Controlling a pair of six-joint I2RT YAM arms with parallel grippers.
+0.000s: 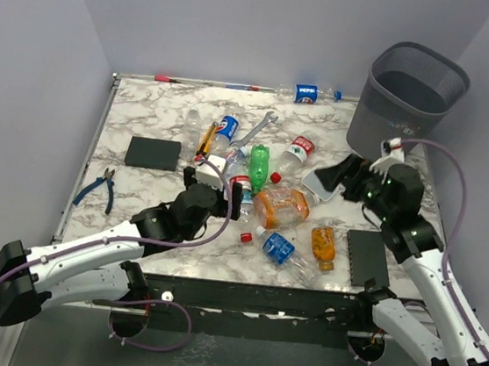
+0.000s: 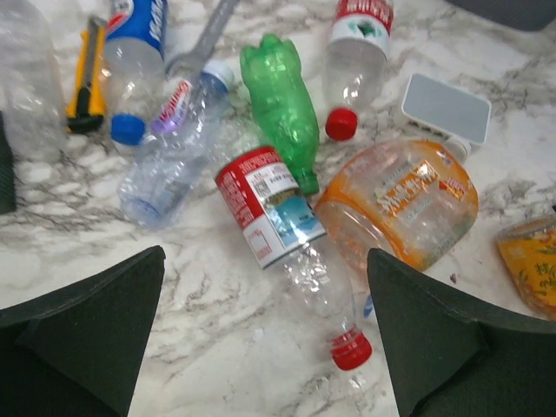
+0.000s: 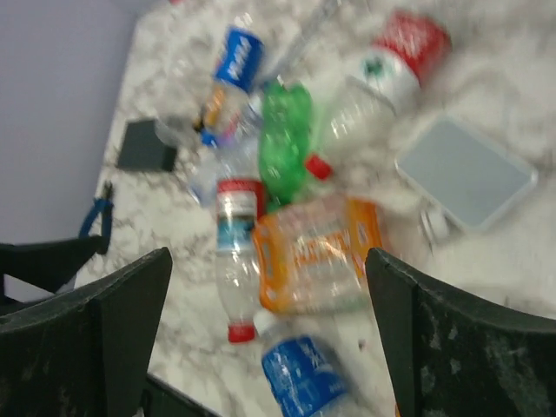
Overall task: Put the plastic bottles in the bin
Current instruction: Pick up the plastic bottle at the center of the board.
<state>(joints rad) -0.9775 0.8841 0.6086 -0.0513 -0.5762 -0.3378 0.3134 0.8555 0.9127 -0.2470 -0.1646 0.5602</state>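
Observation:
Several plastic bottles lie in a heap mid-table: a green one (image 1: pixel 259 163), a wide orange one (image 1: pixel 281 207), a blue-labelled one (image 1: pixel 279 246), a small orange one (image 1: pixel 323 245) and a Pepsi one (image 1: pixel 225 131). The mesh bin (image 1: pixel 414 92) stands at the far right. My left gripper (image 1: pixel 213 184) is open and empty, well above a clear red-labelled, red-capped bottle (image 2: pixel 287 234). My right gripper (image 1: pixel 344 178) is open and empty, raised right of the heap; its view shows the orange bottle (image 3: pixel 317 252) and the blue-labelled bottle (image 3: pixel 300 378) below.
A silver wrench (image 1: pixel 255 131) and a yellow-handled knife (image 2: pixel 87 78) lie among the bottles. A white flat box (image 1: pixel 320 183) sits under the right gripper. Black blocks lie at left (image 1: pixel 152 152) and near right (image 1: pixel 367 257). Blue pliers (image 1: pixel 98 186) lie left. Another Pepsi bottle (image 1: pixel 308 93) lies at the back edge.

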